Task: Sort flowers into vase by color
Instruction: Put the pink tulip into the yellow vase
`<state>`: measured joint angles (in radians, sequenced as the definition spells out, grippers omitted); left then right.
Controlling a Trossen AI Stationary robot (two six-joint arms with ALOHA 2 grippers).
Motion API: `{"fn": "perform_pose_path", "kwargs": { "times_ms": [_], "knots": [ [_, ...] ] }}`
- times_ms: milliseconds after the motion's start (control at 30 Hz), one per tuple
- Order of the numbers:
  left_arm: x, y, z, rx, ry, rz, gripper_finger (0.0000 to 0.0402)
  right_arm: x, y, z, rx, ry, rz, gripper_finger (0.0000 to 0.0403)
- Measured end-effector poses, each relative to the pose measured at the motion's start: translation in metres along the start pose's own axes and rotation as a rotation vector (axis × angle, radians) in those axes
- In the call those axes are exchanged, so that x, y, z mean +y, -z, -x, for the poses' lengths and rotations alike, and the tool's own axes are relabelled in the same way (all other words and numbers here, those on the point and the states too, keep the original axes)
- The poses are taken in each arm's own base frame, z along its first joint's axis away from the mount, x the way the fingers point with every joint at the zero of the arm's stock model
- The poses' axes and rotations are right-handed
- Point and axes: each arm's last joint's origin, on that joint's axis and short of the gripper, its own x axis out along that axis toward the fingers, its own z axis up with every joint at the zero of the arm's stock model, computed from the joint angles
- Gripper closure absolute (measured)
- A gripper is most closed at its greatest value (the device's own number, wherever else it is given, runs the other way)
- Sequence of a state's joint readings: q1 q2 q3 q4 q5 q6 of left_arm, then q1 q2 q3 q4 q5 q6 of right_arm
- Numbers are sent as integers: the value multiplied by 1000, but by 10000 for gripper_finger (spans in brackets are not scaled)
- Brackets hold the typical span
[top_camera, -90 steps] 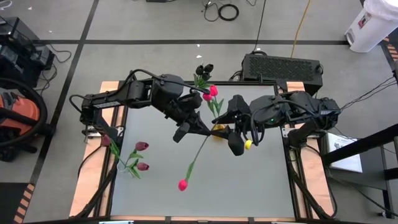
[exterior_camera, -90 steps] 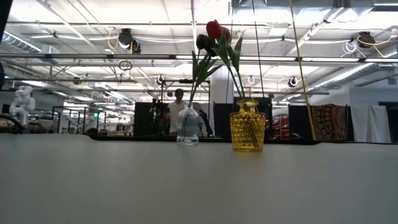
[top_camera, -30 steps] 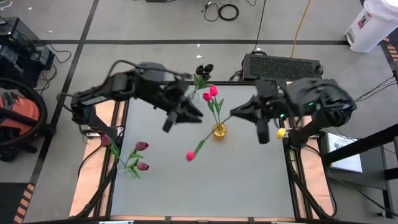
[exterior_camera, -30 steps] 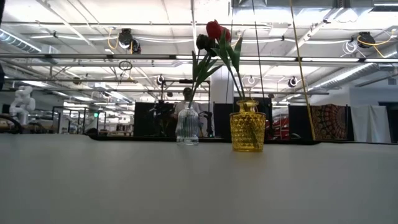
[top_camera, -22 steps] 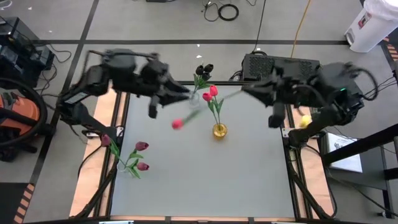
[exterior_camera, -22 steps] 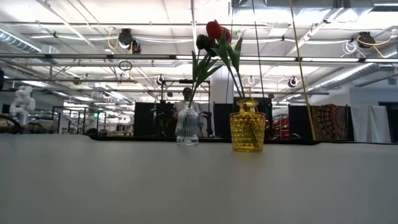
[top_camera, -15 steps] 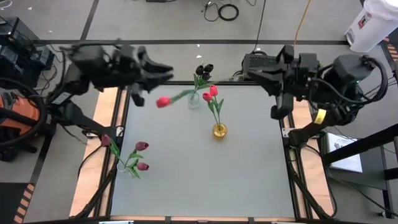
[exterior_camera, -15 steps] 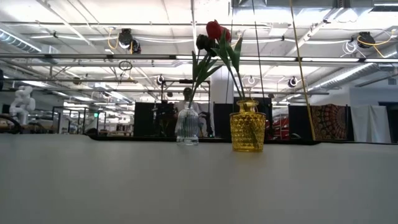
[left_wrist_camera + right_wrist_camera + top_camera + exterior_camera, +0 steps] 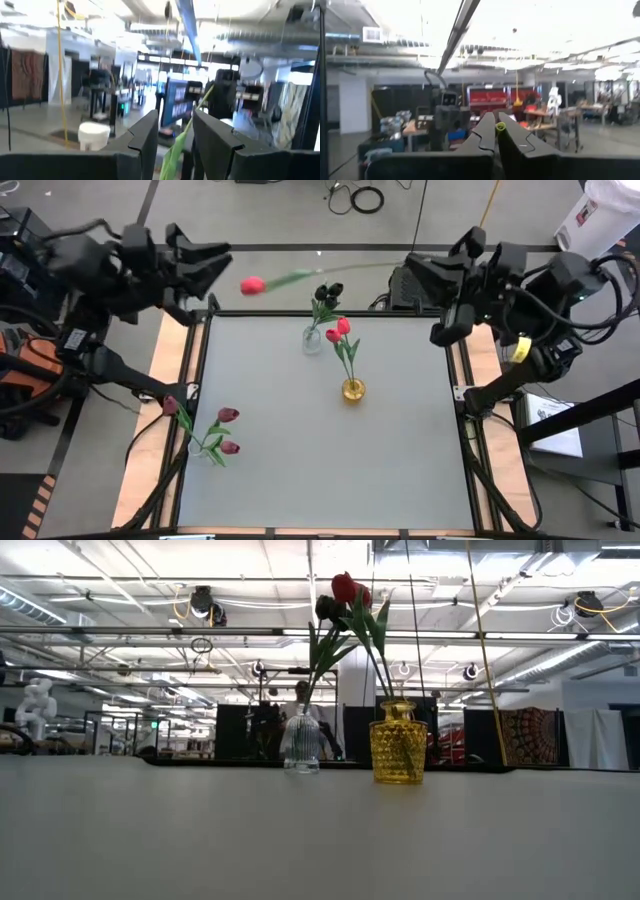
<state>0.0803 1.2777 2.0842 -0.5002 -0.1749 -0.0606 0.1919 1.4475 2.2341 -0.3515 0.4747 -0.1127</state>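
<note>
Both arms are raised w/ a pink tulip (image 9: 252, 284) between them above the counter's (image 9: 320, 470) 12 o'clock edge. The right pincer (image 9: 495, 131) is clenched on the stem's cut end, and the left pincer (image 9: 176, 134) is part open and empty, just short of the head. Other flowers sit in 2 vases — clear (image 9: 312, 340) and yellow (image 9: 352, 390) — near 12 o'clock, and 3 maroon tulips (image 9: 226, 430) stand in another clear vase at 8 o'clock.

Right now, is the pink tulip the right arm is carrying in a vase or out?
Out. The pink tulip hangs in the air past the table's far edge, stem stretched from the right arm toward the left, away from the clear vases and yellow vase.
</note>
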Motion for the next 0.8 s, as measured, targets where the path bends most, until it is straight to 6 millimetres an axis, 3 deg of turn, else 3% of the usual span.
{"fn": "perform_pose_path", "kwargs": {
  "times_ms": [367, 800],
  "knots": [
    [1, -11, 3, -103, -29, -24, 273, -7, -20, -4, -239, 70, 60, 402],
    [-5, -11, -23, -250, 31, 56, 273, 2, -12, -29, -415, 44, 119, 402]
  ]
}}
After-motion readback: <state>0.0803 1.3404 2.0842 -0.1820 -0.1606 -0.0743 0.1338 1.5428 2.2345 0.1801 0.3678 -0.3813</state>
